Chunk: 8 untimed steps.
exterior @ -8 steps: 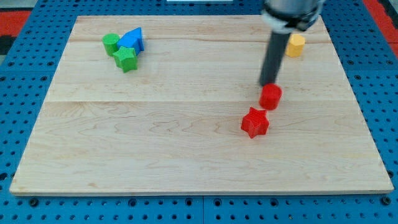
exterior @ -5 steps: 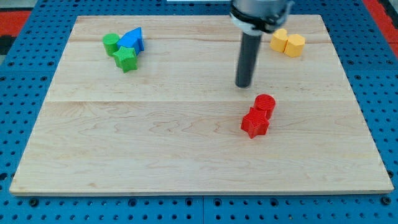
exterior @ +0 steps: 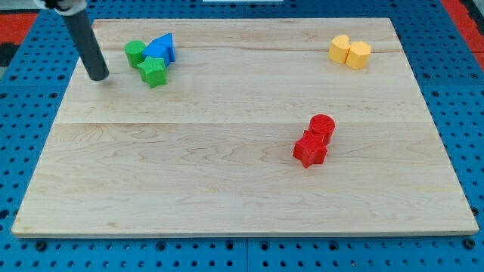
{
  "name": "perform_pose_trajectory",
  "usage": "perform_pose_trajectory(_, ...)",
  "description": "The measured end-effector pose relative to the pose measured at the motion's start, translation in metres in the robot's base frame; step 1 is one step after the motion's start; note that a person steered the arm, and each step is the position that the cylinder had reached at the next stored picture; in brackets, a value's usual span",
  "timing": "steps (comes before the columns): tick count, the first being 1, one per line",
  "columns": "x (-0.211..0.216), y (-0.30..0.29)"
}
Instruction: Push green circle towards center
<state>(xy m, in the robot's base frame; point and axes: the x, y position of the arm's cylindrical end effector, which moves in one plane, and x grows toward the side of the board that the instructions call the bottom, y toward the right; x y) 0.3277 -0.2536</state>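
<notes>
The green circle [exterior: 134, 53] sits at the board's upper left, touching a blue cube on its right and a green star [exterior: 153, 72] below it. My tip [exterior: 99, 77] rests on the board to the left of this cluster, a short gap from the green circle and a little lower than it. The dark rod rises from the tip toward the view's top left corner.
A red circle [exterior: 322, 125] and a red star [exterior: 310, 149] touch each other right of the board's centre. Two yellow blocks [exterior: 350, 52] sit together at the upper right. The wooden board [exterior: 227, 189] lies on a blue pegboard.
My tip has swept from right of centre, above the red blocks, across to the upper left beside the green cluster. Earlier it had nudged the red circle down against the red star.
</notes>
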Motion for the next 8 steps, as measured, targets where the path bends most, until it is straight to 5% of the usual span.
perform_pose_trajectory(2,-0.053,0.017)
perform_pose_trajectory(7,-0.016,0.115)
perform_pose_trajectory(8,-0.042,0.127)
